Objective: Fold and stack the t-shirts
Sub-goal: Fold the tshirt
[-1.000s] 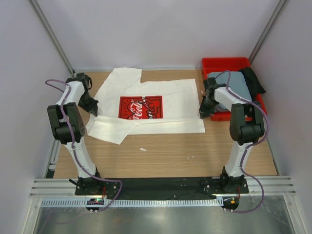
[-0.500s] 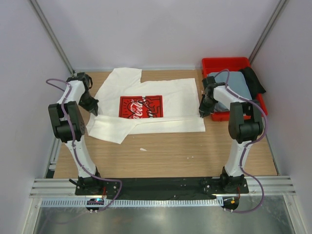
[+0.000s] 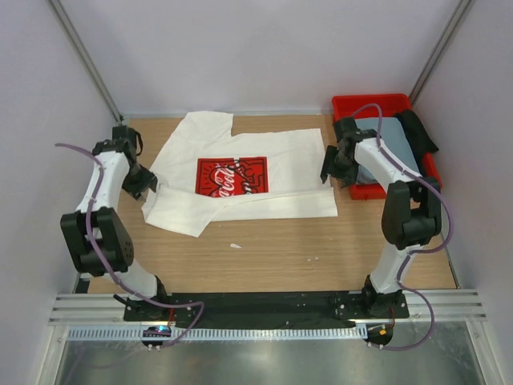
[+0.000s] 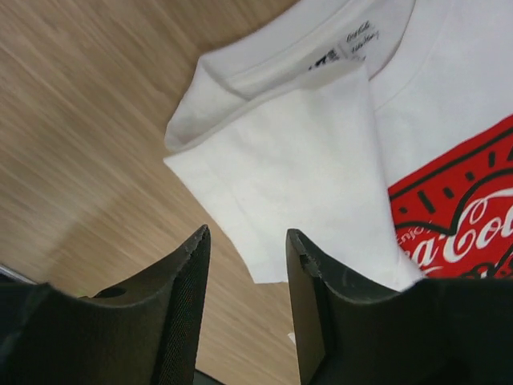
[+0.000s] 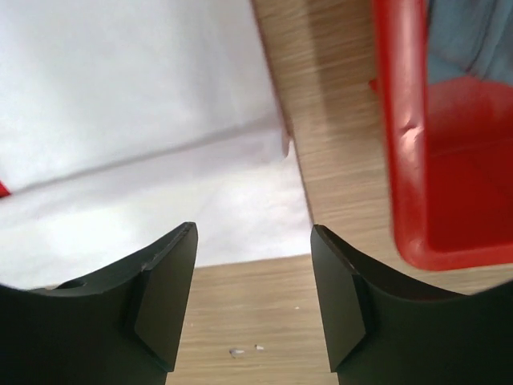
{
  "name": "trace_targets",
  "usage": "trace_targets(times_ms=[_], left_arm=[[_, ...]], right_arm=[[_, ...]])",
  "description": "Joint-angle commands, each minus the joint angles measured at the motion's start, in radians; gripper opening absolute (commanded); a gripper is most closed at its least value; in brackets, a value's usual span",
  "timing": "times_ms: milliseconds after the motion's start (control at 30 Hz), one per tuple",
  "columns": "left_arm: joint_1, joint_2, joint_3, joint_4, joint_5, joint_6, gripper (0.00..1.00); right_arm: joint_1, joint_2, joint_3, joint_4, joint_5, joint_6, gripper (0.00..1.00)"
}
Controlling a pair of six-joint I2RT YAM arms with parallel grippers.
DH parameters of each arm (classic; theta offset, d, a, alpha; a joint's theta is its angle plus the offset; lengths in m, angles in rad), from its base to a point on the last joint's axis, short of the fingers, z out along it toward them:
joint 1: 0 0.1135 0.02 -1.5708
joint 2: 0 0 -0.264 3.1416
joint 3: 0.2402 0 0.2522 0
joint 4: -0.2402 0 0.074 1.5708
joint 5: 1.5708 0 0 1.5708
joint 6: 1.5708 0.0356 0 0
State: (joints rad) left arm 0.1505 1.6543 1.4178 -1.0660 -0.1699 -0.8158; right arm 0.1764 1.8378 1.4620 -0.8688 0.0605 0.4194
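Note:
The white t-shirt (image 3: pixel 272 172) with the red Coca-Cola print (image 3: pixel 232 176) lies flat on the wooden table, its near edge folded over in a strip. My left gripper (image 3: pixel 147 186) hovers open at the shirt's left edge; in the left wrist view the gripper (image 4: pixel 248 233) has nothing between its fingers, above the folded sleeve (image 4: pixel 304 160). My right gripper (image 3: pixel 327 173) stands open at the shirt's right edge; in the right wrist view the gripper (image 5: pixel 253 228) is empty over the shirt's corner (image 5: pixel 144 120). The grey-blue t-shirt (image 3: pixel 393 140) lies in the red bin.
The red bin (image 3: pixel 373 102) stands at the back right, close to my right arm; its wall (image 5: pixel 401 160) shows just right of the right fingers. A black item (image 3: pixel 418 128) hangs over the bin's right side. Small white scraps (image 3: pixel 235 245) lie on the near table.
Both grippers have gone from shut to open and let go of the white shirt's edges. The left arm has swung out to the left; the right gripper has lifted slightly.

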Motion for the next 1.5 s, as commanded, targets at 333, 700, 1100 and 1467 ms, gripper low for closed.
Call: trace_targets(times_ms=[333, 700, 1100, 1467], left_arm=[[-0.123, -0.240, -0.390, 0.006, 0.198, -0.029, 0.47], [-0.173, -0.166, -0.513, 0.190, 0.285, -0.088, 0.49], [-0.259, -0.039, -0.500, 0.293, 0.294, -0.137, 0.47], [-0.269, 0.041, -0.473, 0.316, 0.248, -0.135, 0.16]], right_arm=[[0.141, -0.040, -0.086, 0.062, -0.162, 0.050, 0.65], [0.147, -0.084, -0.147, 0.079, -0.156, 0.041, 0.65], [0.146, -0.126, -0.200, 0.080, -0.137, 0.021, 0.65], [0.140, -0.127, -0.195, 0.073, -0.126, 0.009, 0.65]])
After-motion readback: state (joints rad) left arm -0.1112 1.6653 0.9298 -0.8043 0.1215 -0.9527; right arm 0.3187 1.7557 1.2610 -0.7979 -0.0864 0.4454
